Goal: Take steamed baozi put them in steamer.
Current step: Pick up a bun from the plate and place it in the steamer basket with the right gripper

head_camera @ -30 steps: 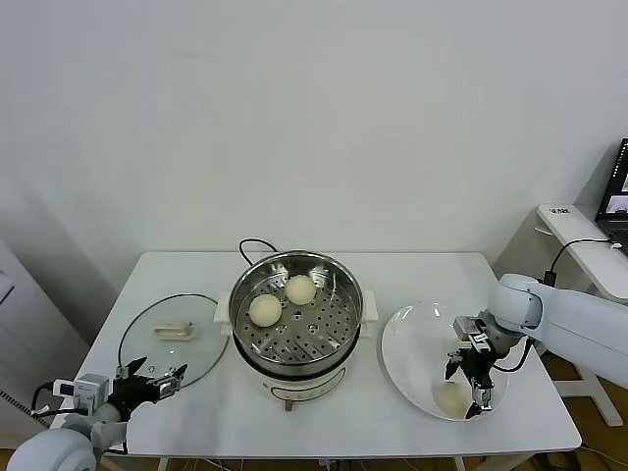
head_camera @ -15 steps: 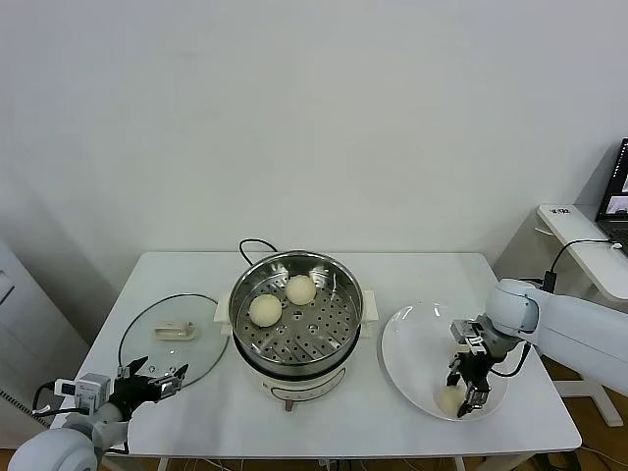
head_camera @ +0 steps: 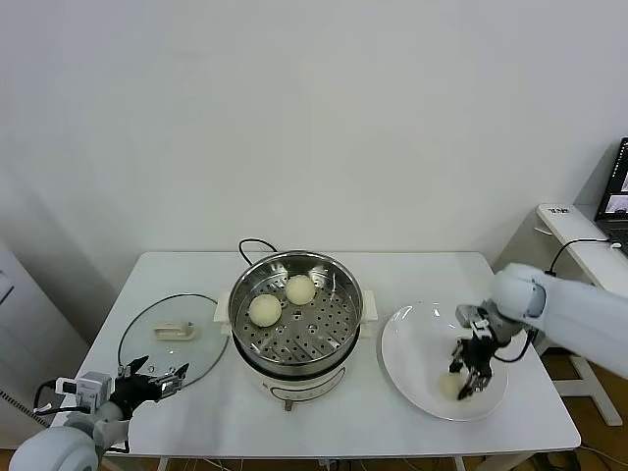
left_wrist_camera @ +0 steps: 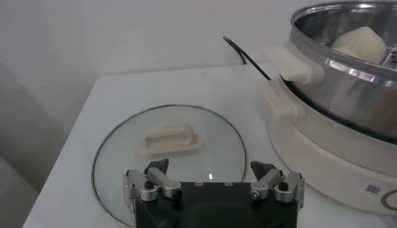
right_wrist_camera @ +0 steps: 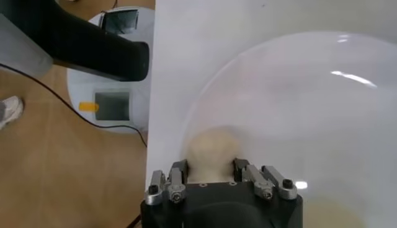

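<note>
Holding one baozi (head_camera: 450, 385) over the white plate (head_camera: 412, 339): right tool (head_camera: 465, 378), clamped. Two baozi (head_camera: 265, 310) sit in the steamer (head_camera: 294, 319). Left tool (head_camera: 152, 381) parked wide beside the glass lid (head_camera: 162, 339), at the counter's (head_camera: 412, 275) edge.

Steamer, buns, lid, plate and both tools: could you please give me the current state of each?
steamer: uncovered, two buns on its perforated tray.
glass lid: off, flat on the table.
plate: holds one bun.
bun over plate: gripped.
right tool: shut on the bun.
left tool: open, empty, at the lid's near edge.
</note>
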Tool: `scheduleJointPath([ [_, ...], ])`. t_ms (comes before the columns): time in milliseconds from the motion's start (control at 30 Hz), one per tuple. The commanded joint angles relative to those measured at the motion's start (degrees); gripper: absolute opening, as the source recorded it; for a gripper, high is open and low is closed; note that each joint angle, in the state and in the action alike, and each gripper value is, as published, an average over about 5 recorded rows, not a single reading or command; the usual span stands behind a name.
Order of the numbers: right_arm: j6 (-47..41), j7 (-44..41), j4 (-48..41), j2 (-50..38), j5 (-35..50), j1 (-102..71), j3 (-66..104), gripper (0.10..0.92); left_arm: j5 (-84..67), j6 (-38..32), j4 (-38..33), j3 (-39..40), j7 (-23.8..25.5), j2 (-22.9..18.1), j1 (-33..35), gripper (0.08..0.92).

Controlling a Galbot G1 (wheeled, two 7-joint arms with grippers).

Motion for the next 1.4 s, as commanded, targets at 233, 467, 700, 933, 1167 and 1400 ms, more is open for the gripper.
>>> scheduleJointPath([
  [233, 13.37, -2.22, -10.84, 14.87, 0.23, 15.69, 5.68, 0.464, -0.04, -0.07, 0.31, 0.65, 0.01, 0.24, -0.52, 0.823],
  [467, 27.71, -1.3, -18.27, 25.79, -0.74, 15.4, 13.6, 0.467, -0.25, -0.29, 0.65, 0.49, 0.06, 0.5, -0.52, 0.823],
  [700, 38.9, -2.4, -18.6, 34.42, -0.91, 14.64, 15.23, 0.467, -0.32, -0.43, 0.72, 0.22, 0.1, 0.43, -0.34, 0.823],
  [933, 44.89, -1.43, -10.04, 36.56, -3.24, 13.08, 13.92, 0.467, -0.28, -0.43, 0.68, 0.21, 0.15, 0.38, -0.27, 0.823],
  [1167, 50.37, -1.62, -3.08, 36.4, -5.31, 12.94, 10.69, 0.467, -0.26, -0.69, 0.76, 0.06, 0.25, 0.41, 0.01, 0.823],
  [1400, 54.24, -3.27, 2.6, 36.31, -8.08, 12.58, 7.35, 0.467, -0.25, -0.81, 0.5, 0.04, 0.3, 0.35, 0.11, 0.823],
])
